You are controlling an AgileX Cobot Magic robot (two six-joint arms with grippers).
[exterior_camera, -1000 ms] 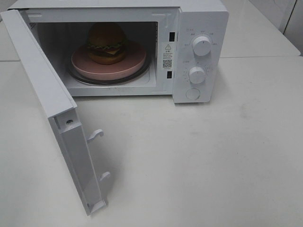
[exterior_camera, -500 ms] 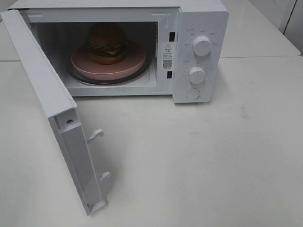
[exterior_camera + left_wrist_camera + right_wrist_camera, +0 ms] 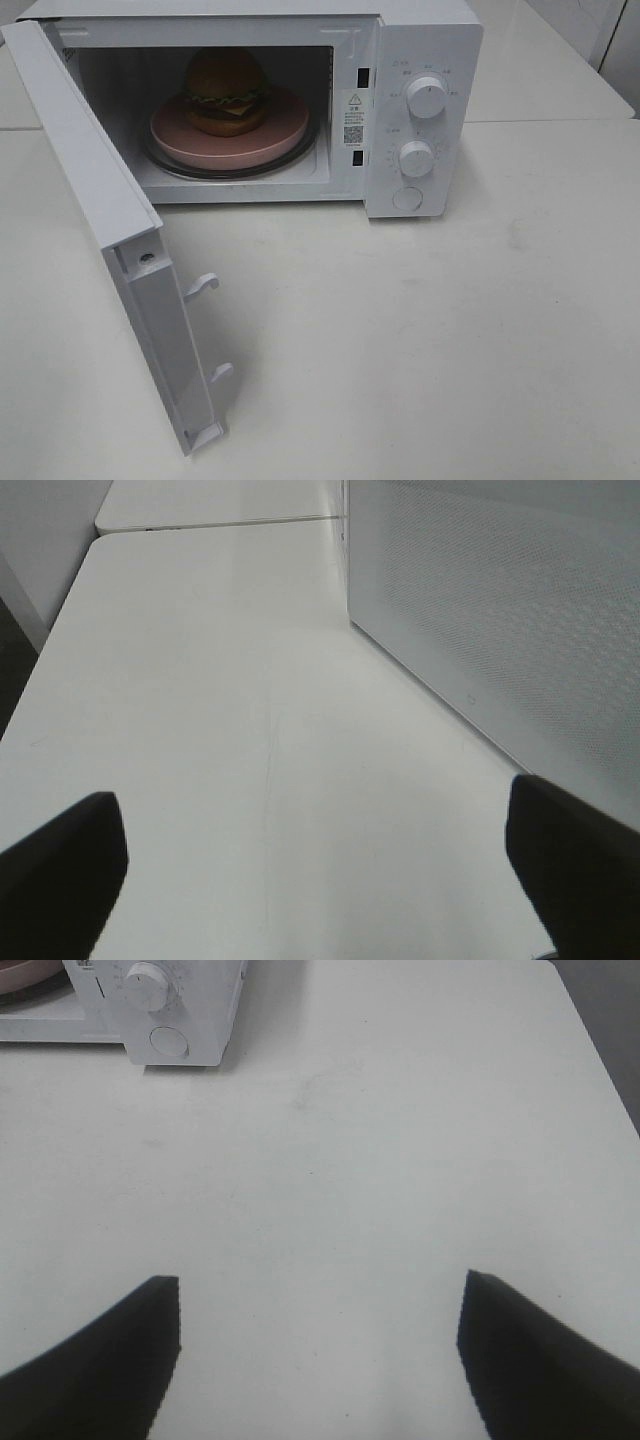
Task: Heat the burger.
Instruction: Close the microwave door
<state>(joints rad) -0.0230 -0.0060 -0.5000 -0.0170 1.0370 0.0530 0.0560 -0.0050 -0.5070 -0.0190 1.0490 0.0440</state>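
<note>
My burger (image 3: 225, 90) sits on the pink plate (image 3: 285, 140) inside the microwave (image 3: 430, 35), toward the plate's rear, and the door (image 3: 110, 200) stands wide open. My left gripper (image 3: 318, 865) and right gripper (image 3: 320, 1355) both have their jaws spread with nothing between them, above the bare table (image 3: 450, 330). My worry is a hard or off-centre shove on the door: it could skid the oven, or leave the 2 latch hooks (image 3: 203, 283) uncaught, so heating never starts. The burger stands upright, crown bun up, its stack axis vertical. Being round, it faces no particular way.
</note>
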